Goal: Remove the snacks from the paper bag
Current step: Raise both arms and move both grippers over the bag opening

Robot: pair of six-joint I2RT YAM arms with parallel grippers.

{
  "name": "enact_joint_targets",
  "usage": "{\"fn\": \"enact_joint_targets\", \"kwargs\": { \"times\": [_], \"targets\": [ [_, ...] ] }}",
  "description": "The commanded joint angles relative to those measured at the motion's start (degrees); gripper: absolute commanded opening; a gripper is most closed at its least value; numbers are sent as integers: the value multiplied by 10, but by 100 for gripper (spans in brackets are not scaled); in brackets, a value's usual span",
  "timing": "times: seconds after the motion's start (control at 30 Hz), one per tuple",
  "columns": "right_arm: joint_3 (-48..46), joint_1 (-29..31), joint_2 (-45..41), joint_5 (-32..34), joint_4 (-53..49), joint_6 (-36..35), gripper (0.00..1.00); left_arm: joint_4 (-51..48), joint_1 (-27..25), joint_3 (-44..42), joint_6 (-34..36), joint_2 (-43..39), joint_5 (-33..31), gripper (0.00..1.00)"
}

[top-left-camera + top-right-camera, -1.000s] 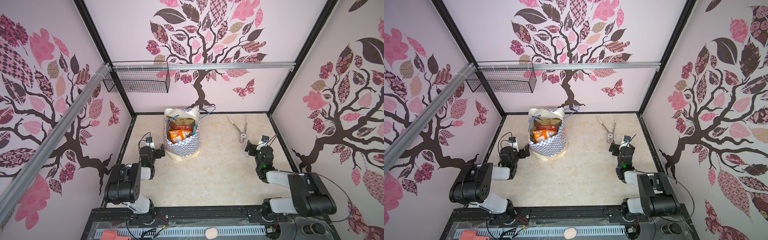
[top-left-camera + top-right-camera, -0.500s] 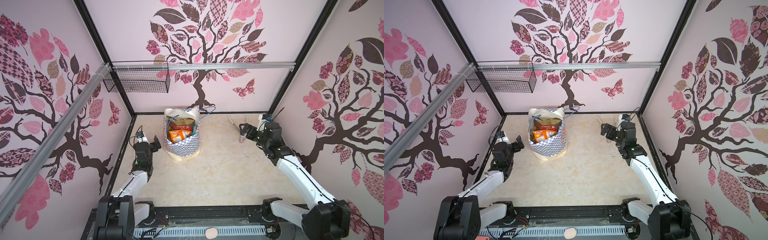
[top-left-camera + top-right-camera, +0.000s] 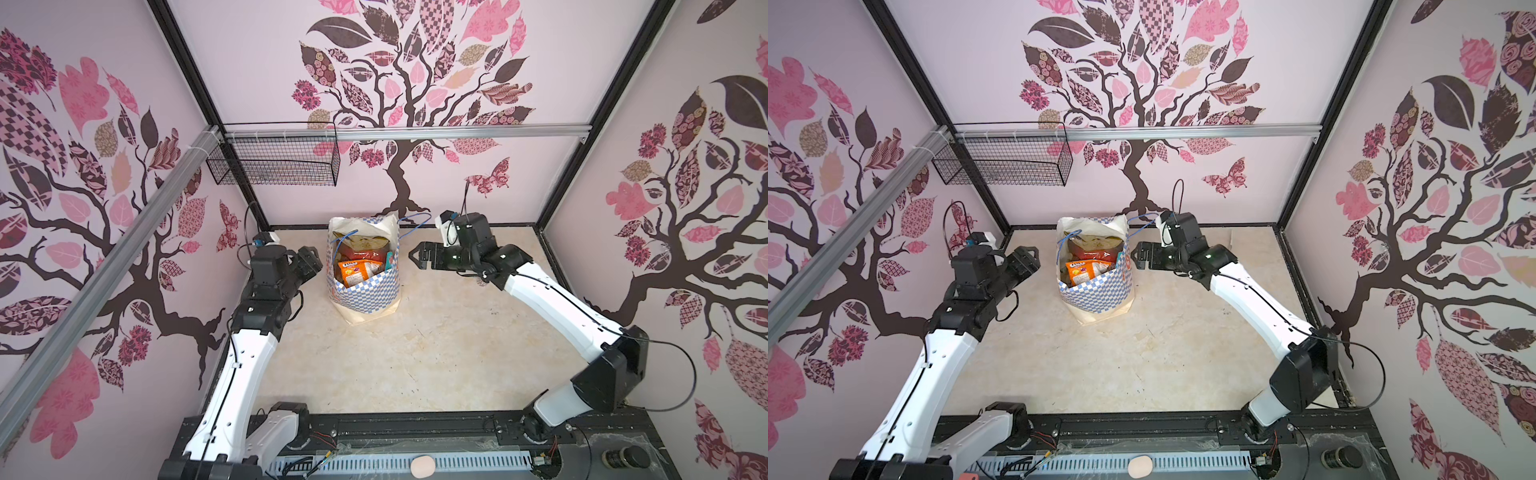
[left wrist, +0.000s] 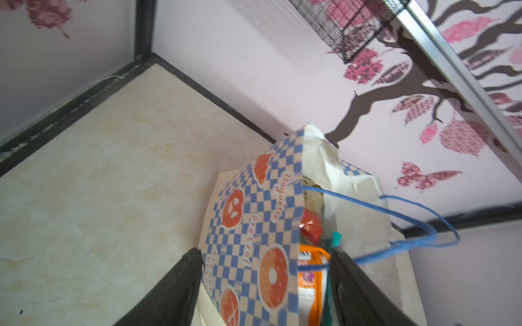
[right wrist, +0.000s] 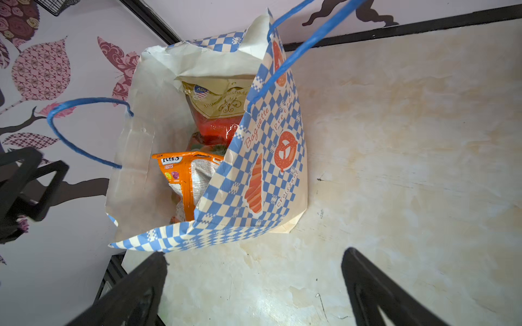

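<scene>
While two arms flank it, one paper bag (image 3: 365, 291) stands upright toward the back of the table (image 3: 415, 353), printed "Baguette", "Pretzel" and "Croissant". The left gripper (image 3: 315, 259) and right gripper (image 3: 415, 257) both hold nothing, jaws spread. Four snacks (image 3: 360, 268) show inside the bag: one gold packet (image 5: 217, 98), one red packet (image 5: 214, 129), one orange packet (image 5: 180, 175) reading "FOX'S FRUITS", and one teal packet (image 4: 336, 237), edge only. Two blue cord handles (image 5: 84, 127).

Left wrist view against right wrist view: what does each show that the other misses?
Left wrist only: a teal packet's edge and the rail. Right wrist only: the right gripper, open. Both: the bag, the orange packet, the red packet, the blue handles and the left gripper, open.
</scene>
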Motion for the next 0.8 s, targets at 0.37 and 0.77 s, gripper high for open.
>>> {"fn": "enact_joint_targets", "kwargs": {
  "times": [0.37, 0.77],
  "targets": [
    [137, 3, 176, 2, 8, 47, 95, -204, -174, 216, 156, 168, -202, 83],
    [85, 4, 181, 6, 72, 62, 52, -190, -97, 216, 181, 268, -177, 55]
  ]
}}
